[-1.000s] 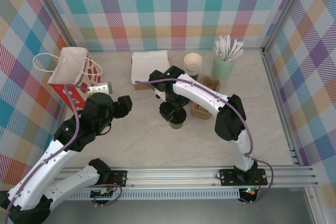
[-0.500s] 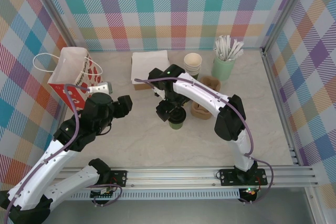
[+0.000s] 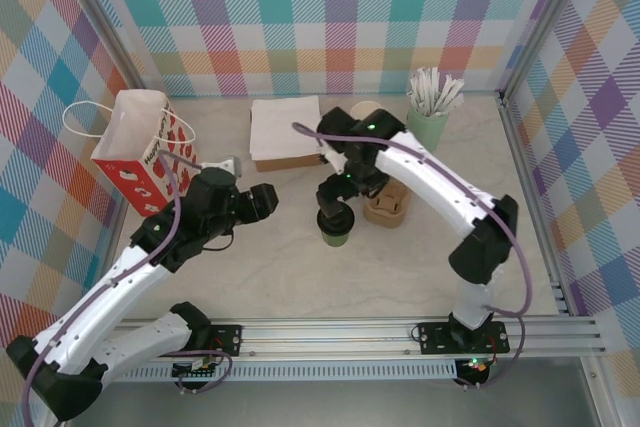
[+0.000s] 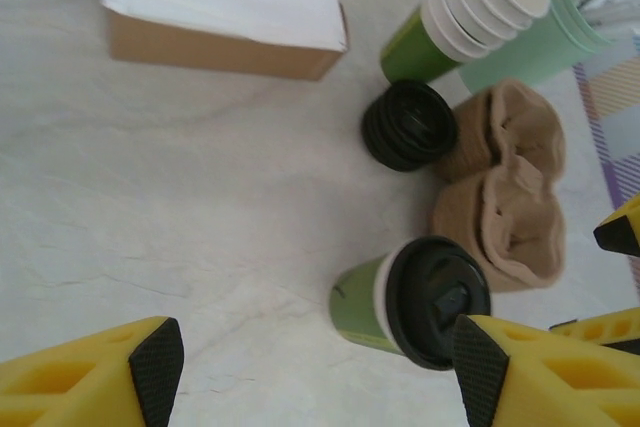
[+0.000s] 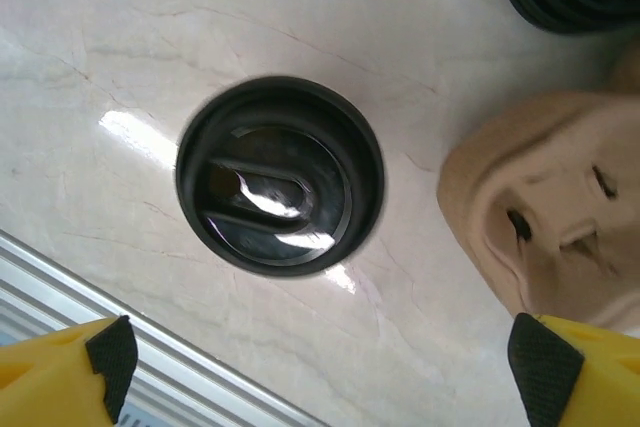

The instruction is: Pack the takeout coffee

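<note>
The takeout coffee [image 4: 372, 302] is a small green cup with a black lid [image 5: 280, 185], standing upright mid-table [image 3: 335, 231]. My right gripper [image 5: 328, 362] hovers open just above the lid, touching nothing, and sits just behind the cup in the top view [image 3: 338, 191]. My left gripper [image 4: 318, 377] is open and raised to the cup's left [image 3: 264, 201]. The cup lies beyond its open fingertips, ungripped.
A red-and-white paper bag [image 3: 140, 147] stands open at the far left. Behind the cup are a napkin box [image 4: 220, 2], a stack of black lids [image 4: 408, 125], tan pulp carriers [image 4: 505, 187], lidless green cups [image 4: 470, 7] and a mint stick holder [image 3: 430, 112].
My right gripper has opened and drawn back up off the lidded cup. My left arm has swung right, closer to the cup.
</note>
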Available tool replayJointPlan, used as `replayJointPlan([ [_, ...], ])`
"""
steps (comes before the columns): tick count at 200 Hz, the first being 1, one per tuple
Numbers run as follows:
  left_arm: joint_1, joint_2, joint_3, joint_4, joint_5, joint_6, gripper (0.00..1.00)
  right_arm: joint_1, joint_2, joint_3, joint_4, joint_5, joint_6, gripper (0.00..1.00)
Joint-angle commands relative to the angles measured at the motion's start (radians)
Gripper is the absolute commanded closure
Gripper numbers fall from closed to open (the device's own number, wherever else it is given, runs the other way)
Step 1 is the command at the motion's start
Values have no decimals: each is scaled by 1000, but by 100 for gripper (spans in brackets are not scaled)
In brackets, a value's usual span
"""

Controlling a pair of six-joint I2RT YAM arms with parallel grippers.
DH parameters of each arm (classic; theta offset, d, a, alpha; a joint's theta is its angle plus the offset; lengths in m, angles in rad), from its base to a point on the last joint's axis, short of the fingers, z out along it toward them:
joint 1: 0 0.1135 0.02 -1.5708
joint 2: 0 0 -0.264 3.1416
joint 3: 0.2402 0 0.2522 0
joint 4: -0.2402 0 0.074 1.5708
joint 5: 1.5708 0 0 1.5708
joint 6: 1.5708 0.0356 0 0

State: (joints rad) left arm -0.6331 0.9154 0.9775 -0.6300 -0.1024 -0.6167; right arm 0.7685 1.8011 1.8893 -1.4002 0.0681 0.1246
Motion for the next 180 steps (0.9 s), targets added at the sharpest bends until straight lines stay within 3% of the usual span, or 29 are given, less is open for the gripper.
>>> replayJointPlan([
  [1,17,61,-13,106,159,-54,26,-58,-66,-118,73,-93,53,7],
  [20,33,154,-5,153,266,-70,26,-114,-138,-244,165,-179,95,14],
  [48,75,328,4,271,495,-113,27,-173,-202,-404,298,-309,159,15],
  [70,78,453,41,299,570,-102,31,-185,-219,-476,375,-366,205,16],
  [116,78,604,101,296,611,-72,39,-187,-188,-510,403,-380,224,20],
  [180,76,656,114,269,657,-48,41,-186,-162,-528,386,-377,217,26],
])
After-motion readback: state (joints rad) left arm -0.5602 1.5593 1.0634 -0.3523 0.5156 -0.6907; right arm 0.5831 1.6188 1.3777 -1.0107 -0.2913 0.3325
